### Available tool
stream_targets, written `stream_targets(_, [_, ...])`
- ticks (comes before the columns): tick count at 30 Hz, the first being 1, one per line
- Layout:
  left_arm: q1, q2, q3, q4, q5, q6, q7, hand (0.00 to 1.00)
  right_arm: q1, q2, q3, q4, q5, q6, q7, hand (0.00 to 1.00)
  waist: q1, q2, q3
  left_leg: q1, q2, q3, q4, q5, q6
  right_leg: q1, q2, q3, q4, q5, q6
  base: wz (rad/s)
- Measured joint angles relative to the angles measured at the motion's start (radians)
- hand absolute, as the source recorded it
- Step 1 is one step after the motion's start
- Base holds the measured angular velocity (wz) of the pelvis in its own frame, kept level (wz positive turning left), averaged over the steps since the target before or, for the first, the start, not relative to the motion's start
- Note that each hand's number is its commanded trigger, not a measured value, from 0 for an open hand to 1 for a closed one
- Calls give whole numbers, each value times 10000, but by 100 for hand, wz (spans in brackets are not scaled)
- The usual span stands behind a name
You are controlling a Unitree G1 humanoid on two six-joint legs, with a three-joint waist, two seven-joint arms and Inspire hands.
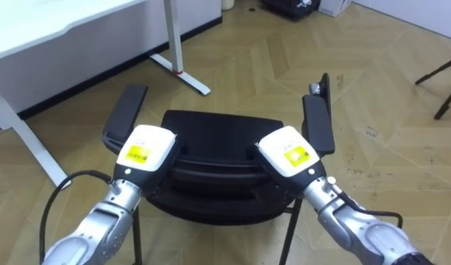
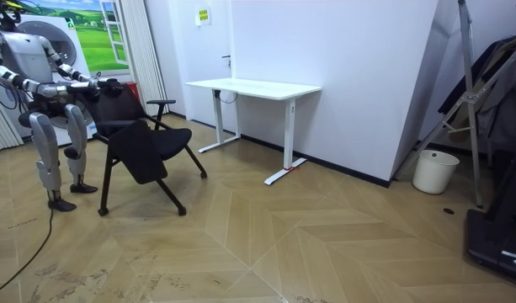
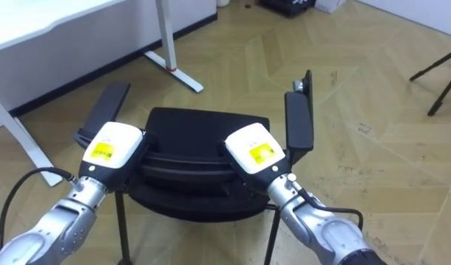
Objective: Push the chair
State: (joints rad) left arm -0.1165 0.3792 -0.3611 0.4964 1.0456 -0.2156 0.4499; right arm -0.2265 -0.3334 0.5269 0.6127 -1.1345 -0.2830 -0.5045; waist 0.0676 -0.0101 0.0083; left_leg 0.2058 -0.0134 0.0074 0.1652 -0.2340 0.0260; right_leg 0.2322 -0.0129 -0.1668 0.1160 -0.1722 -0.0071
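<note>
Wood floor in a herringbone pattern runs under a white desk at the far left. Near the robot stands the black chair, its back toward the robot and its seat facing the open floor ahead. The left hand rests on the left part of the backrest top and the right hand on the right part. Both hands' fingers are hidden beyond the rim, so I cannot tell their grip. Armrests flank the hands. A white bin stands by the wall at the room view's right.
</note>
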Motion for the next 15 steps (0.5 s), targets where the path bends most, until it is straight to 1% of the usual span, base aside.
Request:
stream_targets(3, [-64, -79, 46, 167, 17, -3, 8, 100, -93, 101, -1, 227, -23, -3, -36, 100, -21, -28, 0, -33, 5, -63, 54, 0, 0, 58, -11, -41, 1, -2, 2, 5])
stream_targets(5, [-228, -133, 54, 417, 107, -109, 63, 100, -104, 135, -48, 303, -51, 0, -95, 100, -42, -69, 20, -120, 9, -91, 141, -1, 0, 57, -18, -184, 9, -8, 7, 15])
stream_targets(7, [-544, -175, 54, 822, 146, -307, 187, 100, -175, 171, -90, 436, -64, 7, -166, 100, 87, -142, 63, -363, 9, -74, 500, -8, -7, 13, -27, -300, 37, -9, 6, 8])
stream_targets(8, [-631, -185, 53, 936, 147, -353, 210, 100, -195, 192, -113, 469, -67, 10, -170, 100, 93, -162, 67, -478, 8, -64, 662, -15, -8, -28, -34, -322, 51, -9, 6, 5])
stream_targets(9, [-817, -211, 46, 1178, 146, -414, 268, 100, -329, 220, -118, 576, -75, 10, -190, 100, 126, -166, 89, -761, 9, -33, 1012, -27, -25, -123, -50, -424, 108, -8, 5, 14])
stream_targets(10, [-1055, -329, 56, 1521, 142, -449, 334, 100, -498, 231, -120, 753, -75, 3, -204, 100, 117, -163, 124, -1032, 20, 69, 1406, -31, -29, -226, -77, -506, 240, -21, -16, 19])
stream_targets(11, [-1195, -413, 55, 1720, 148, -458, 373, 100, -589, 231, -121, 857, -74, 3, -207, 100, 112, -178, 130, -1213, 22, 71, 1661, -30, -29, -283, -83, -568, 309, -42, -51, 21])
stream_targets(12, [-1437, -559, 56, 2061, 157, -456, 444, 100, -760, 253, -158, 1070, -74, -5, -211, 100, 114, -177, 167, -1557, 27, 74, 2154, -32, -32, -428, -120, -635, 483, -113, -112, 24])
stream_targets(13, [-1739, -676, 53, 2472, 175, -508, 560, 100, -917, 288, -218, 1284, -74, -13, -257, 100, 123, -186, 252, -1846, 50, 116, 2580, -61, -82, -503, -199, -740, 646, -231, -169, 21])
stream_targets(14, [-1915, -747, 54, 2675, 180, -530, 609, 100, -1012, 291, -245, 1394, -74, -25, -278, 100, 134, -211, 241, -2050, 93, 194, 2865, -107, -160, -614, -211, -851, 791, -325, -187, 31])
stream_targets(15, [-2323, -833, 54, 2976, 182, -546, 639, 100, -1231, 317, -383, 1537, -81, -31, -287, 100, 104, -254, 291, -2585, 235, 372, 3567, -208, -310, -895, -209, -1031, 1187, -574, -246, 38])
